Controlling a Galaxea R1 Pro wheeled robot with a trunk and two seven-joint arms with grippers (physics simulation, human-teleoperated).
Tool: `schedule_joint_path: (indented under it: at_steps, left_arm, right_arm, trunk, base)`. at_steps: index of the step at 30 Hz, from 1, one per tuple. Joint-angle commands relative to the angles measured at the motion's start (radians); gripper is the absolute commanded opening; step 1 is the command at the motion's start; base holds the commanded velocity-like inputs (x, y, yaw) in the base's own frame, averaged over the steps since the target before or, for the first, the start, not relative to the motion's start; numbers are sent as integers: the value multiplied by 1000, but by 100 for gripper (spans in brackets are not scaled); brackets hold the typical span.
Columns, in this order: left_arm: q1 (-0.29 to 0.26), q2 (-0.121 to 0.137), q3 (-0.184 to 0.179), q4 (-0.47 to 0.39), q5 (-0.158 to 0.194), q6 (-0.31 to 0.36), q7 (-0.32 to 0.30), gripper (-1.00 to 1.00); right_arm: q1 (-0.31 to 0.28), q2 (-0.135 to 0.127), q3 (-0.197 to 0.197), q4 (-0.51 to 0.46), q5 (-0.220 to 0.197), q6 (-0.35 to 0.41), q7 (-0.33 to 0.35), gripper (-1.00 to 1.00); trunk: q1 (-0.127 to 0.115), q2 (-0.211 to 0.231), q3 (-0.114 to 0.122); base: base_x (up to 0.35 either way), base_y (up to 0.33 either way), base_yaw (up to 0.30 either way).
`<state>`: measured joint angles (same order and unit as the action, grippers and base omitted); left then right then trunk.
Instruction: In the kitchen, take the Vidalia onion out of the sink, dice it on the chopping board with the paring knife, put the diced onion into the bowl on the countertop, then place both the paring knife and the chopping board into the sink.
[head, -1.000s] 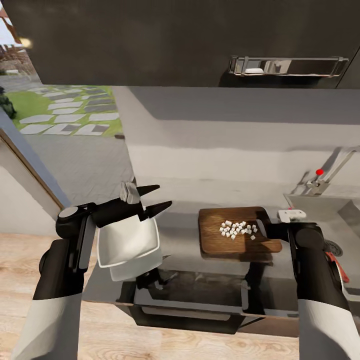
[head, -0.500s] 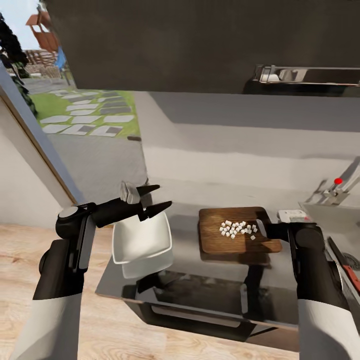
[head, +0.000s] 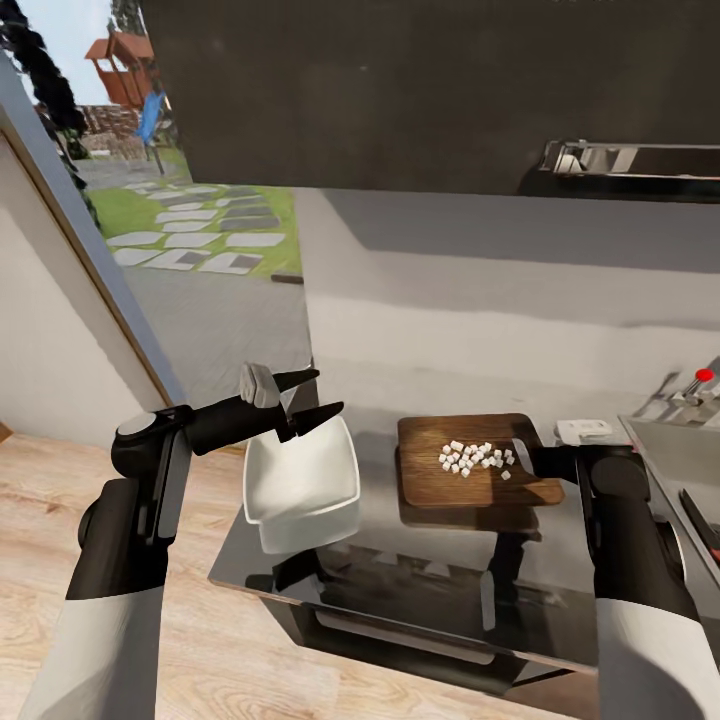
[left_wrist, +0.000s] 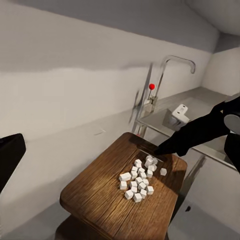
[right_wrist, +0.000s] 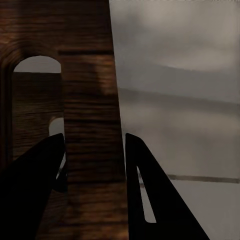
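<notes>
Onion diced, we note: cubes (head: 476, 458) heaped on the board (head: 430, 480), gripped at its edge by our right jaws (head: 527, 461); bowl (head: 303, 487) unfilled on the bench (head: 400, 575); left jaws (head: 312, 396) wide; sink (head: 680, 450) steps remain.

White onion dice (left_wrist: 138, 181) lie on the chopping board (left_wrist: 95, 196), seemingly gripped by the right pincer (left_wrist: 161, 149).

A pale grey wall (head: 500, 290) runs behind the glossy surface (head: 420, 560), with a dark overhead cabinet (head: 400, 90) above. Light wooden floor (head: 200, 640) lies near left. Far left, a large window (head: 190, 230) shows stepping stones, grass and daylight.
</notes>
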<state>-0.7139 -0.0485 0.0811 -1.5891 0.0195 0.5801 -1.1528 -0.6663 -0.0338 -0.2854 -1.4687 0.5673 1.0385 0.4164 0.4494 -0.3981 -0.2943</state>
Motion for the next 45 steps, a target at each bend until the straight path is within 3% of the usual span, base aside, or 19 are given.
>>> schedule_joint_path:
  at_steps: [1,45]
  left_arm:
    - [-1,-1,2,0,2,10,-4,100]
    - [-1,-2,2,0,2,9,-2,100]
  right_arm:
    - [-1,0,0,-1,9,3,10,-100]
    - [-1,0,2,-1,9,3,10,-100]
  trunk:
    - [1,-2,-2]
    - [1,-2,36]
  base:
    - [0,0,5]
    - [0,0,22]
